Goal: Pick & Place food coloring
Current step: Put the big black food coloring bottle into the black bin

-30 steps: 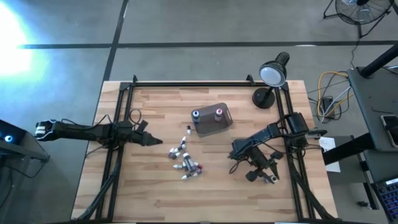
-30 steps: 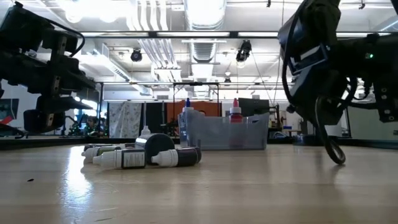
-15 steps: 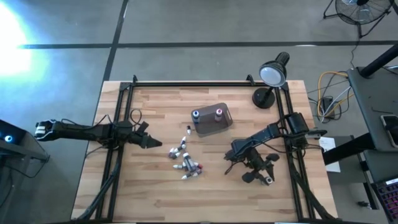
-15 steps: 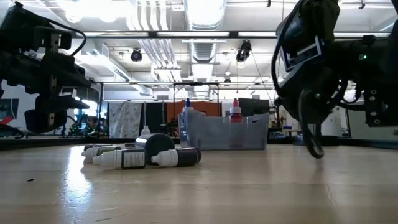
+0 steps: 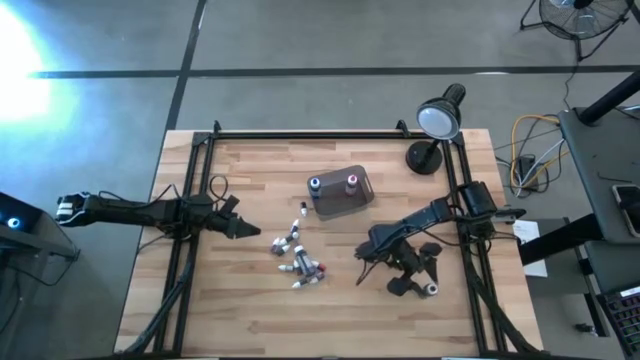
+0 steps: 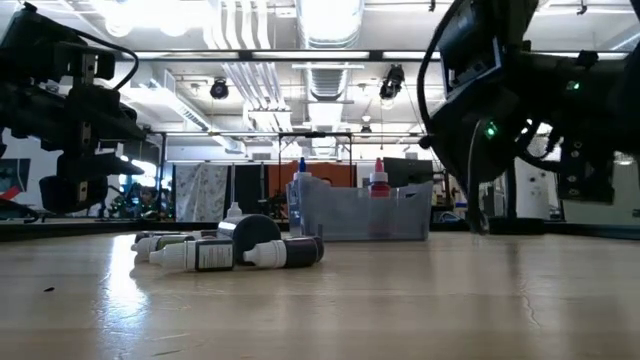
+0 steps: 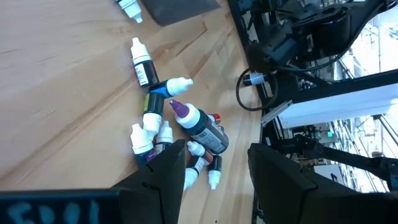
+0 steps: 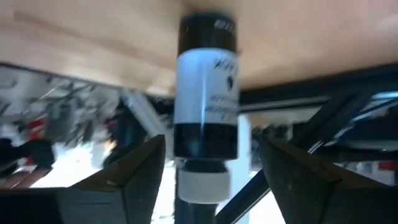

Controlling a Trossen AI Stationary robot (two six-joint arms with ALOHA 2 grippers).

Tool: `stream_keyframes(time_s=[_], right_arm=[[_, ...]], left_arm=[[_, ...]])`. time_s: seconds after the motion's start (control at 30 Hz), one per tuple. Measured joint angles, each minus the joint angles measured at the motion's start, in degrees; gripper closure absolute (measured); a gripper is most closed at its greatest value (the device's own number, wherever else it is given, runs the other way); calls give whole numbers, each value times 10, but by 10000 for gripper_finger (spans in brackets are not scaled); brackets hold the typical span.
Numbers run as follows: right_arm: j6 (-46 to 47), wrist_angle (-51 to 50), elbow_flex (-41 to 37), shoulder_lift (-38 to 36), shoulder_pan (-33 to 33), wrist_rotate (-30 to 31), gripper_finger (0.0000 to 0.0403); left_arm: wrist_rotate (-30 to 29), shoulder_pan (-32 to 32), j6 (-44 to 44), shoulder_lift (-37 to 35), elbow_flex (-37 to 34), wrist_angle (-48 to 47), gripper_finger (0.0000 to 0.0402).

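Right tool (image 8: 211, 142), lower right of the high view, is standing wide around one food coloring bottle (image 8: 206, 93), with gaps showing on both sides. Left tool (image 5: 245, 229), part open, is waiting at left centre. Two bottles (image 5: 315, 184) are standing in the grey tub (image 5: 340, 200). The loose pile (image 5: 300, 262) is lying mid-worktop (image 5: 250, 310). Judged: early going, most bottles left.
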Motion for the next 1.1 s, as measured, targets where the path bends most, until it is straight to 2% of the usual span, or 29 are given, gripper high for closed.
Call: stream_keyframes(time_s=[0.13,0.3,0.4,0.53,0.73,0.93,1.0,1.1], right_arm=[[0,0,19,0,2,68,127],[23,11,51,-20,5,223,111],[88,65,51,-68,12,281,108],[237,159,13,-152,30,339,110],[490,168,-76,-276,94,355,111],[753,164,-129,-401,160,355,111],[819,162,-137,-433,177,361,110],[868,165,-145,-463,199,375,108]], left_arm=[[0,0,0,0,0,0,250],[-2,0,-8,0,0,0,250],[-2,0,-15,0,0,0,250],[-3,0,-19,0,0,0,250],[-4,0,-26,0,0,0,250],[-7,0,-51,0,0,0,250],[-10,0,-60,0,0,0,250],[-11,0,-64,0,0,0,250]])
